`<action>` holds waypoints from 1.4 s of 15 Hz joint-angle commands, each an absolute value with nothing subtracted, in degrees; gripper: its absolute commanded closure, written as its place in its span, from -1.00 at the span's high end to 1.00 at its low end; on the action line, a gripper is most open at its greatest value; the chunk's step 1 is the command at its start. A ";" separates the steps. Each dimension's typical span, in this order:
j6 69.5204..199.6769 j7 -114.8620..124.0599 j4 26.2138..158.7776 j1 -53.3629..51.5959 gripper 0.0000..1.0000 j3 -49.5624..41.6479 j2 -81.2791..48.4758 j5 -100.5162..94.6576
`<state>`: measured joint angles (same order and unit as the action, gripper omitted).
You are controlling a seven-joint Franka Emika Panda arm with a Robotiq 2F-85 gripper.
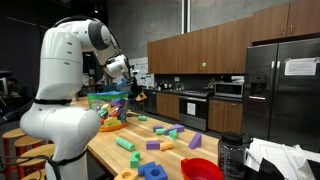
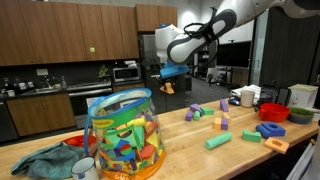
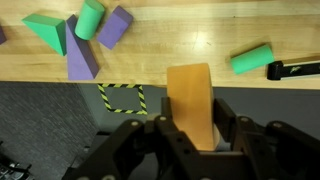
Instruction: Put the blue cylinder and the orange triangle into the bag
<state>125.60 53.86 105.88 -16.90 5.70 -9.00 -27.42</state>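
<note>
My gripper [image 3: 190, 128] is shut on an orange block [image 3: 190, 98] that stands up between the fingers. In the wrist view it hangs over the table's edge, partly above the floor. In both exterior views the gripper [image 2: 168, 84] [image 1: 137, 95] holds the orange piece in the air by the table's edge, apart from the bag. The bag [image 2: 122, 130] [image 1: 106, 106] is see-through, has a greenish top and is full of coloured blocks. A blue round block [image 1: 152, 171] lies near the table's front end, and a blue block [image 2: 270, 130] also shows beside the red bowl.
Green cylinders [image 3: 252, 59] [image 3: 90, 18], purple blocks [image 3: 82, 60] and a green triangle [image 3: 48, 30] lie on the wooden table [image 3: 200, 35]. A red bowl [image 2: 272, 111] [image 1: 202, 169] stands at the table's end. A cloth [image 2: 45, 160] and a mug [image 2: 86, 168] sit by the bag.
</note>
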 commanded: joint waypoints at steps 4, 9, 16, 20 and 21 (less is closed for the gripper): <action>133.02 54.92 113.93 -16.89 -0.59 8.86 -2.12 -30.99; 144.06 54.79 120.33 -16.26 -0.59 11.24 2.17 -29.28; 168.12 52.97 128.40 -16.21 -0.59 10.18 5.28 -20.44; 178.55 43.66 132.69 -16.43 -0.59 12.19 3.70 -6.63; 180.46 41.31 133.69 -17.08 -0.59 12.80 3.26 -3.23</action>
